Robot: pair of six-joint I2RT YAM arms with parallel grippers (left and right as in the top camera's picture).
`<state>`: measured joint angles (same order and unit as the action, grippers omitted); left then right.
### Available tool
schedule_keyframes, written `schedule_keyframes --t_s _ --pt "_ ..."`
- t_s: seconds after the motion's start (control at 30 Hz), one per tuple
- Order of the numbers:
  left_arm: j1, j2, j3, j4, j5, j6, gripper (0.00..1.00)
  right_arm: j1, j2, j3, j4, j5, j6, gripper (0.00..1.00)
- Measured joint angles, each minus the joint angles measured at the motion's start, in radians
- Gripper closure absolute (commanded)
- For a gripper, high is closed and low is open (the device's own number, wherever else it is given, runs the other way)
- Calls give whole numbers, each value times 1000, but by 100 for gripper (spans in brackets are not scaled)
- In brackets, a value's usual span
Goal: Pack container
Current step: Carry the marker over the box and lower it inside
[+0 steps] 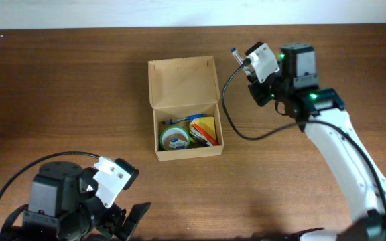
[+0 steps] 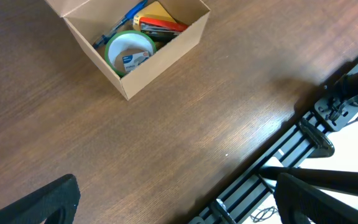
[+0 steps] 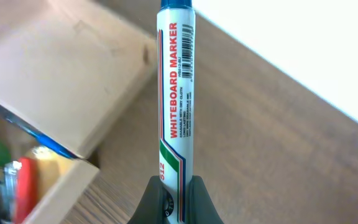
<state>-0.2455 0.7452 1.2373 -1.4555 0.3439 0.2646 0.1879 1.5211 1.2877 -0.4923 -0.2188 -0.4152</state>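
- The whiteboard marker stands closest to the right wrist camera, upright, with the right gripper clamped on its lower end.
- The box sits near the middle of the table, its flap lid open and folded back toward 12 o'clock.
- Inside the box, a green tape roll lies at 7 o'clock, red pens on a yellow item at 4 o'clock, and a blue pen at 12 o'clock.
- Seen from overhead, the marker and right gripper are at 2 o'clock from the box, apart from it.
- The left gripper is at 7 o'clock from the box, well apart, with its jaws spread wide and nothing between them.
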Motion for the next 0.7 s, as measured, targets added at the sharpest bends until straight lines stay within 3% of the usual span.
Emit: schedule_keyframes --t_s 0.4,0.7 --pt "0 0 0 0 0 0 0 11 -69 1 -32 -331 -14 96" --pt "0 0 0 0 0 0 0 171 -63 1 -149 -391 -224 96"
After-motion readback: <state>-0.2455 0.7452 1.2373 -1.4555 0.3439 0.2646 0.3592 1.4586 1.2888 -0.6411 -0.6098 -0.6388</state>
